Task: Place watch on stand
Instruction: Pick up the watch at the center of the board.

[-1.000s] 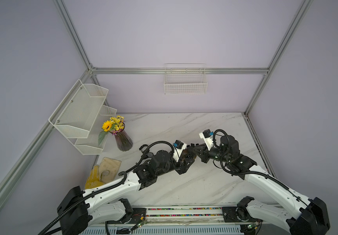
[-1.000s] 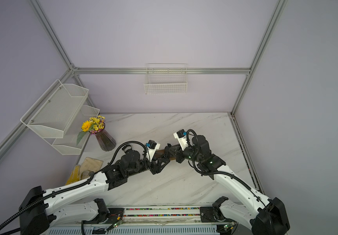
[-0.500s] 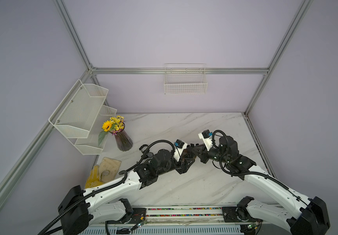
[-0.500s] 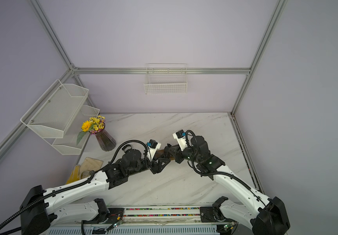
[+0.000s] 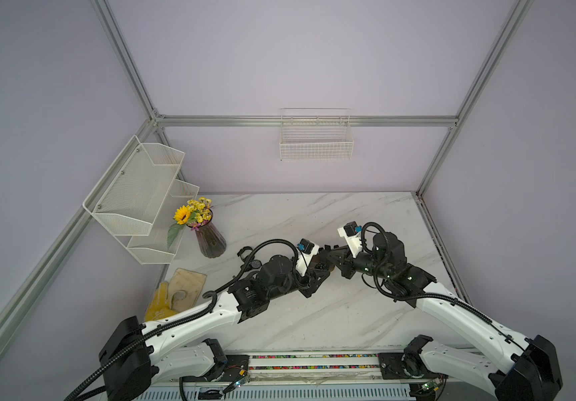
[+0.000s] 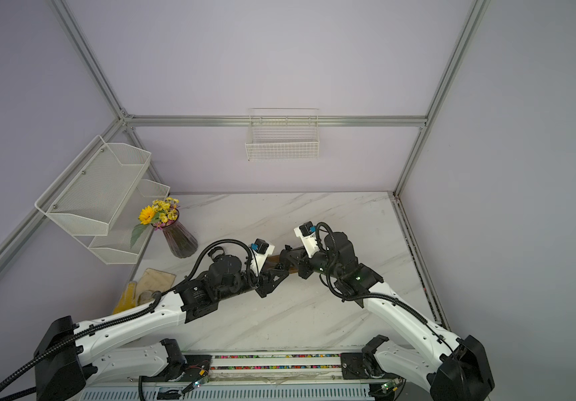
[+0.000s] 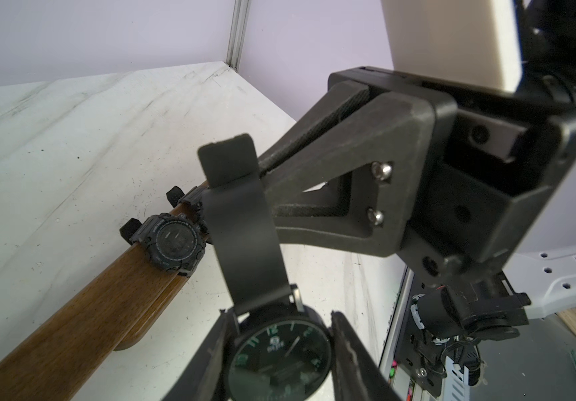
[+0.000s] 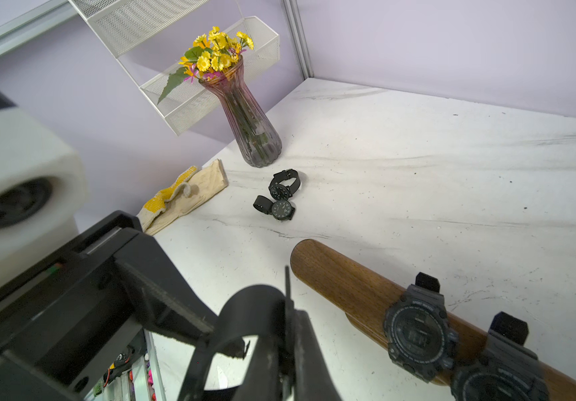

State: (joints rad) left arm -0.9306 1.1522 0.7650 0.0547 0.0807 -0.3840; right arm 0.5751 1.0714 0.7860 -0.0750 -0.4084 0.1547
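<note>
Drawn in from a wider spread a second ago, the left gripper's (image 7: 279, 314) jaws now sit against both sides of the watch (image 7: 281, 350) case, while both arms have barely shifted in the top views. The right gripper (image 7: 262, 166) is pinched tight on the free end of the strap (image 7: 245, 243), so the watch hangs in the air between the two. I judge this two-handed hold is meant to keep the strap spread for slipping over the bar.

The stand (image 8: 342, 277) lies just beside and below the held watch, not touching it, with its rounded free end nearest the strap loop. Two chunky digital watches (image 8: 415, 333) already sit further along the bar. Two spare watches (image 8: 281, 198) lie on the table (image 8: 418, 156), close together.
</note>
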